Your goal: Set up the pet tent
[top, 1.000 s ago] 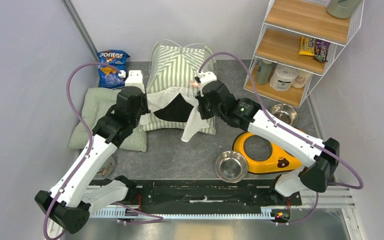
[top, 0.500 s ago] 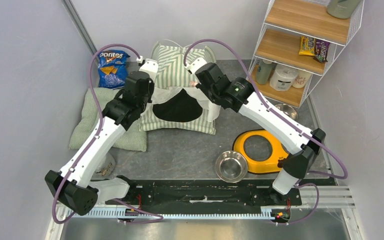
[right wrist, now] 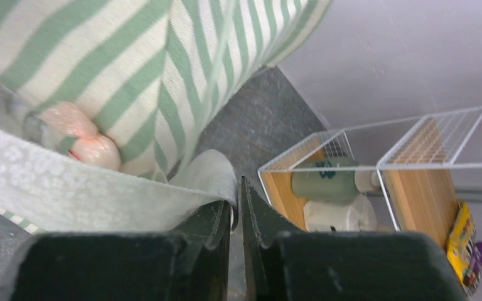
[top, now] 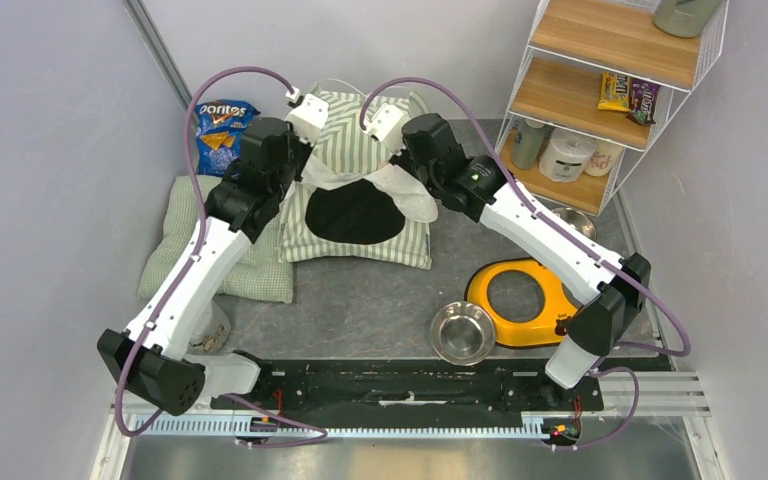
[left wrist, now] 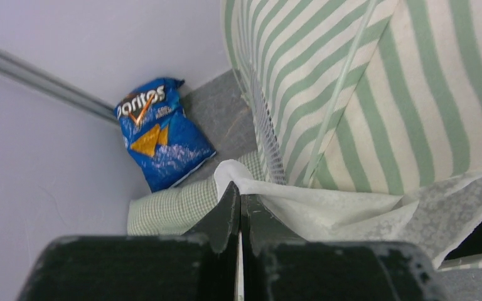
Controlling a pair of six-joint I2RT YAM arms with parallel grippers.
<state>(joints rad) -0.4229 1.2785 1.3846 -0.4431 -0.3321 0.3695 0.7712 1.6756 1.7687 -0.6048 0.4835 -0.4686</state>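
A grey surface point(top: 360, 300) is seen from above, with two white robot arms reaching from its near edge toward its far edge. The pet tent point(top: 345, 135), green-and-white striped fabric, sits at the middle of the far edge. A dark oval opening point(top: 353, 213) faces up on its near side.

A white flap point(top: 400, 190) of the tent is stretched between the two arms above that opening. In the left wrist view, the left jaws are pressed together on one edge of the flap point(left wrist: 301, 210), with striped fabric point(left wrist: 364, 94) rising just behind. In the right wrist view, the right jaws are closed, pinching the other edge of the flap point(right wrist: 100, 188). Two small pink lumps point(right wrist: 81, 135) rest against the stripes there; what they are cannot be told.

A blue Doritos bag point(top: 222, 135) lies in the far left corner. A pale green quilted cushion point(top: 185, 225) lies along the left edge, touching the tent. A wire shelf rack point(top: 610, 90) with wooden shelves stands in the far right corner. A yellow bowl holder point(top: 520, 300) lies toward the right edge, with a steel bowl point(top: 462, 332) just beside it near the near edge.
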